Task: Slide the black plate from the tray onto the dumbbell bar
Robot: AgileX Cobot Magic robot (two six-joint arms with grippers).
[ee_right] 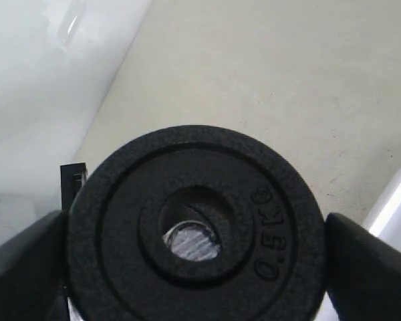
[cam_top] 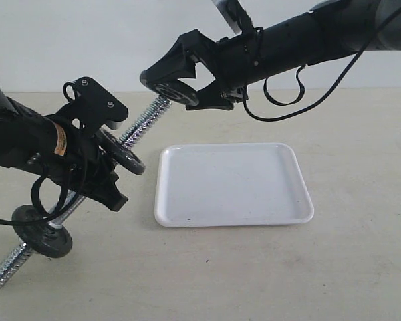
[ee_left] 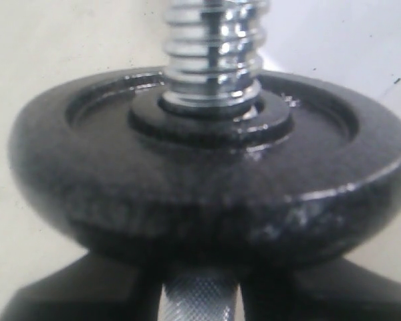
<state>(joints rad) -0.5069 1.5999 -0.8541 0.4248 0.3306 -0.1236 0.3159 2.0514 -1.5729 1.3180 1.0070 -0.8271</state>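
Our right pincer [cam_top: 177, 89] stands wide, its two fingers pressed against opposite edges of the black plate [ee_right: 113, 221]. It holds the plate up in the air with the face turned toward the dumbbell bar [cam_top: 146, 120]. The bar's threaded tip sits just ahead of that pincer. Through the plate's central hole we see the chrome end a little off centre, and we cannot tell whether it has entered the hole. The tray [cam_top: 234, 221] lies well below the pincer on the bench [cam_top: 361, 281], and the plate is off it.

Further down the bar, our left pincer [ee_left: 200, 301] is closed narrow on the knurled middle and holds the bar slanted. Another disc [cam_top: 123, 158] is seated just beyond its fingers.

We judge the lift done and the threading in hand. Next we need to centre the hole on the tip and match the plate's tilt to the bar's slant. Then we push along the bar's axis (those coarse threads look ready to snag the hub).
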